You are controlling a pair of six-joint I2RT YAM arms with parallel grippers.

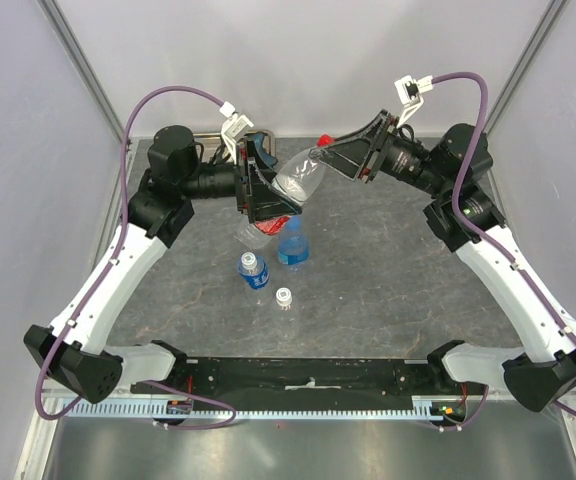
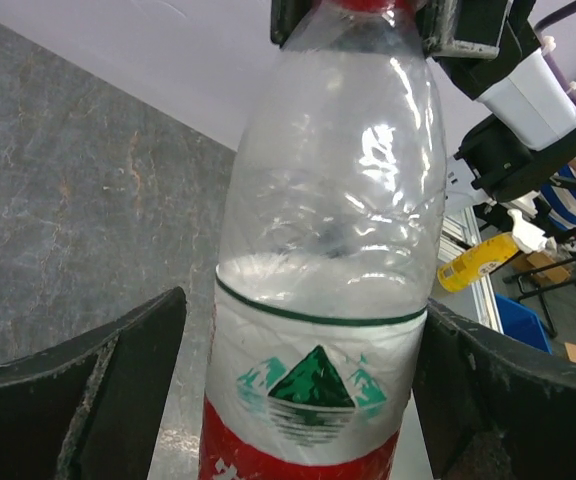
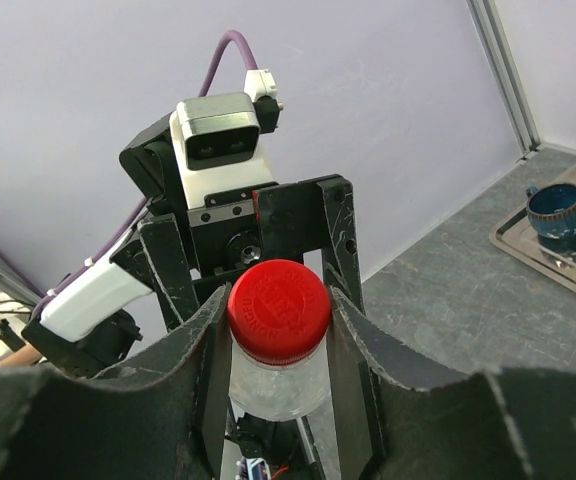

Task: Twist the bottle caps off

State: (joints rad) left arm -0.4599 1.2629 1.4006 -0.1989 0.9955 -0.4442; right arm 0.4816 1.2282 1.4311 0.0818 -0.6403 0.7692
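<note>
Item 1: red-labelled bottle [image 2: 323,300], clear plastic, held tilted in the air between the two grippers, its base toward the left gripper [image 1: 260,200] and its neck toward the right gripper [image 1: 326,155].
Item 2: red cap [image 3: 278,310], on the bottle's neck, clamped between the right gripper's narrow jaws, one finger pressed against each side.
Item 3: left gripper, jaws wide, straddling the bottle's labelled lower half. One finger [image 2: 118,390] stands apart from the label with tabletop [image 1: 388,260] showing through the gap; the other lies at the bottle's edge.
Item 4: three more bottles upright on the tabletop, beneath and just nearward of the left gripper: blue-labelled bottle [image 1: 292,243], blue-capped bottle [image 1: 254,270] and tiny white-capped bottle [image 1: 284,297], clustered close together.
Item 5: metal tray [image 3: 543,262], well off to the side of the right gripper, carrying a dark blue mug [image 3: 558,210].
</note>
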